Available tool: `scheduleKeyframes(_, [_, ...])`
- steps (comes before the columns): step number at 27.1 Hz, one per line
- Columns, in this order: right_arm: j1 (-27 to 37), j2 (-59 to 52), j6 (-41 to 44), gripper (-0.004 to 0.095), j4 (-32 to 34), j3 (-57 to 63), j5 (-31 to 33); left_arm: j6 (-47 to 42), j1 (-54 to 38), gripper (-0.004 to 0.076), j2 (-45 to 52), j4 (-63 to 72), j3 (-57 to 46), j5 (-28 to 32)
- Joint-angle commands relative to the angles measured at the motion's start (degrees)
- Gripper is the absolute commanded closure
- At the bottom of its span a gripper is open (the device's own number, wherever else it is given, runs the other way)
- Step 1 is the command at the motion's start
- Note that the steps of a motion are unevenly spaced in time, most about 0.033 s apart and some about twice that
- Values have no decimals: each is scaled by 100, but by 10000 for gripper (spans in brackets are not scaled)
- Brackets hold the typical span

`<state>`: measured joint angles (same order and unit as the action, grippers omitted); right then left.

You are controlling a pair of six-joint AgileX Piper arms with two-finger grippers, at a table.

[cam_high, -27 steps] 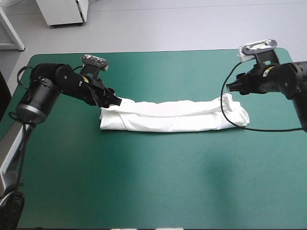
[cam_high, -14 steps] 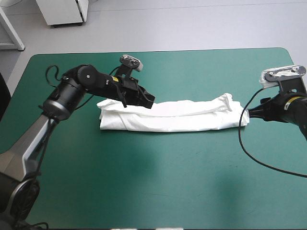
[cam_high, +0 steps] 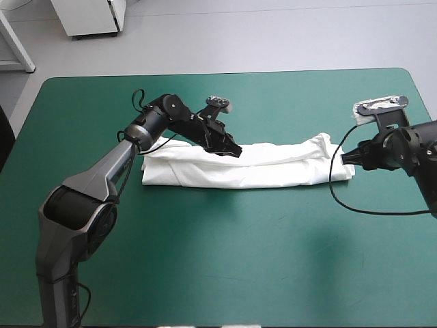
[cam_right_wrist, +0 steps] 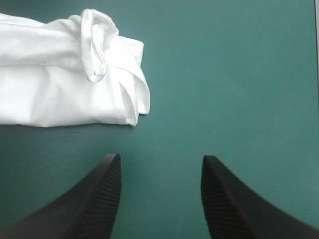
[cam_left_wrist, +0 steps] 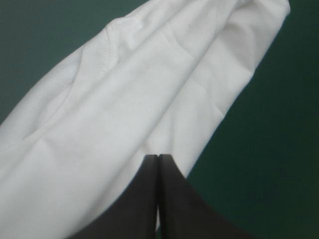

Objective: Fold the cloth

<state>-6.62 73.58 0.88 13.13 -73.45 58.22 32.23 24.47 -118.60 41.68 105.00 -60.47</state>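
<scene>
Your left arm (cam_high: 160, 116) stretches far out and inward, wrist low, its jaws pressed together into a single point. Your right arm (cam_high: 403, 147) is tucked at your right side, jaws spread wide apart.

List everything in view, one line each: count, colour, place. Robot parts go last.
T-shirt: one, white, folded into a long band lying left to right across the table's middle.
table: one, teal-green cover, bare around the T-shirt.
left gripper: one, black, fingers shut, over the T-shirt's far edge, left of its middle.
right gripper: one, black, fingers open, at the T-shirt's right end, with the cloth ahead of it and not between the fingers.
</scene>
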Motion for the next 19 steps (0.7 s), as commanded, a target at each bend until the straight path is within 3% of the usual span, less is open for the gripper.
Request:
scheduleKeyframes(1, [129,85,34,440,175,-307,-296,-66,156,746,-8,382,447,-19])
scheduleKeyframes(10, [819,402,-32,440,-600,-619,-562,-286,330,746,-684,238,488,46])
scheduleKeyframes(19, [2116,964,-1171,439,-3157,-628,-485,-339,330,746,-933,130,511,-23])
